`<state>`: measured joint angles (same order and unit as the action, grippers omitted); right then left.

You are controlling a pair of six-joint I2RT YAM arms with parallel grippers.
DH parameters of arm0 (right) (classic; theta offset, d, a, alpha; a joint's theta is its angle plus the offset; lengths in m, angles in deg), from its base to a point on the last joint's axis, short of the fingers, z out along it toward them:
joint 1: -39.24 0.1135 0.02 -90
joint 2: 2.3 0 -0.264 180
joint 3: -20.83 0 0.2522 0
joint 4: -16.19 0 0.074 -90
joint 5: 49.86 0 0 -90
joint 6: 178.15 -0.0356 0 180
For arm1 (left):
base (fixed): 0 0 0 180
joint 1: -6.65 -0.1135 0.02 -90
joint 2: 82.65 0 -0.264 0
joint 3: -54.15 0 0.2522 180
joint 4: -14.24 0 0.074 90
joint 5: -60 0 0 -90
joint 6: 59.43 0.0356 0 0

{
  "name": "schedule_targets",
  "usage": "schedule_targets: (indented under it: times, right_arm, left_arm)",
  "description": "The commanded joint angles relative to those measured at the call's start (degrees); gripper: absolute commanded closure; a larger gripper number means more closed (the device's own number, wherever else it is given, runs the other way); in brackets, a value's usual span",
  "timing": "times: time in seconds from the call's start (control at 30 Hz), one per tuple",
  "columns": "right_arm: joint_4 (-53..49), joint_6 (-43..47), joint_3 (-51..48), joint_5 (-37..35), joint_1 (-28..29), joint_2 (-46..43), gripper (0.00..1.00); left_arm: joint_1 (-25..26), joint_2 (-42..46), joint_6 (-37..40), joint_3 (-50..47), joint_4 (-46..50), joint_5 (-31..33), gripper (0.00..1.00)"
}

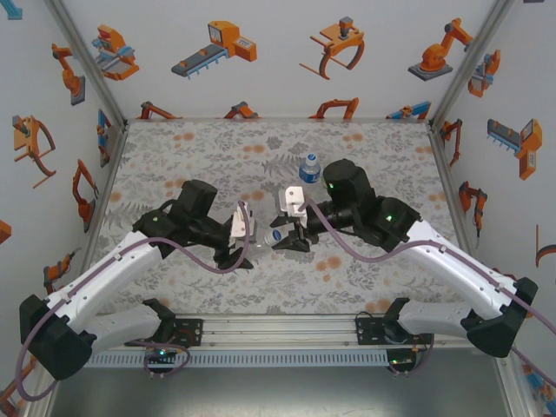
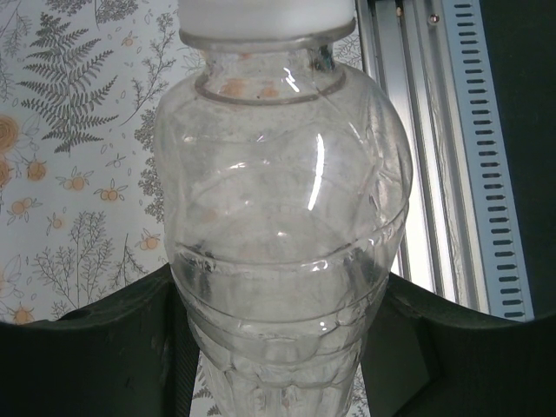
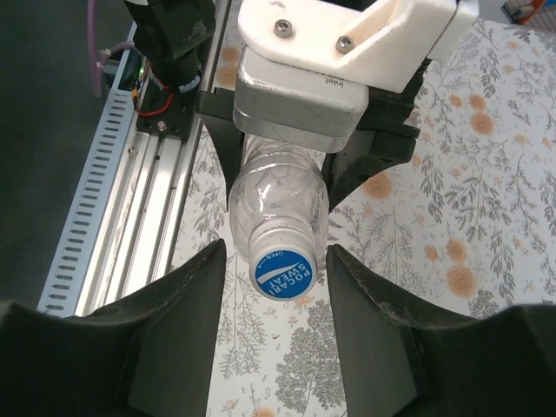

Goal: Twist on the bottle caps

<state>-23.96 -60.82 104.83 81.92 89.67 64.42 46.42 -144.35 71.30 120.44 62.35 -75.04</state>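
Meeting over the worktop (image 1: pixel 174 156), the left tool (image 2: pixel 278 304) grasps the clear bottle (image 3: pixel 278 195) sideways while the right tool (image 3: pixel 276 257), released, flanks its cap (image 3: pixel 283 273).

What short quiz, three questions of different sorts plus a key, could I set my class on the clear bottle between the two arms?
1. True or false: the clear bottle has a bare neck, with no cap on it.
2. Multiple choice: the fingers of the right gripper stand on either side of
A) the cap
B) the bottle's base
C) a blue-labelled bottle
3. Short answer: which gripper holds the clear bottle by its body?

Key
1. False: a cap with a blue and white top sits on the neck.
2. A
3. The left gripper.
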Motion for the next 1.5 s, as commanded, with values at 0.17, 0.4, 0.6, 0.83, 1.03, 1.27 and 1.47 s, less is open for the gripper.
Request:
schedule_targets:
  times: [0.17, 0.4, 0.6, 0.83, 1.03, 1.27, 1.47]
  right_arm:
    - [0.28, 2.46, -0.83, 0.23, -0.05, -0.78, 0.56]
    - [0.55, 2.46, -1.37, -0.50, -0.06, -0.71, 0.56]
    - [1.12, 1.92, -1.60, -0.25, 0.03, -1.06, 0.71]
    - [9.58, -26.38, -3.63, -7.73, 0.08, 0.07, 0.99]
    - [10.44, -60.79, -5.35, -21.67, 0.11, 2.17, 1.00]
    - [3.75, -90.99, -3.25, -30.66, -0.01, 4.44, 1.00]
    - [5.66, -97.37, -2.83, -29.79, -0.09, 6.65, 1.00]
  left_arm:
    - [0.17, 0.08, 1.43, 1.95, 0.98, -2.38, 1.00]
    - [0.18, 0.34, 1.50, 1.95, 1.03, -2.34, 1.00]
    - [0.15, 0.26, 1.46, 1.89, 1.00, -2.21, 1.00]
    - [0.21, 0.52, 1.19, 1.92, 0.93, -0.19, 1.00]
    - [0.20, 0.56, 0.41, 1.80, 0.06, 1.48, 1.00]
    - [0.07, 0.67, -0.54, 1.77, -0.70, 3.65, 1.00]
    - [0.14, 1.04, -0.68, 1.48, -0.91, 4.32, 1.00]
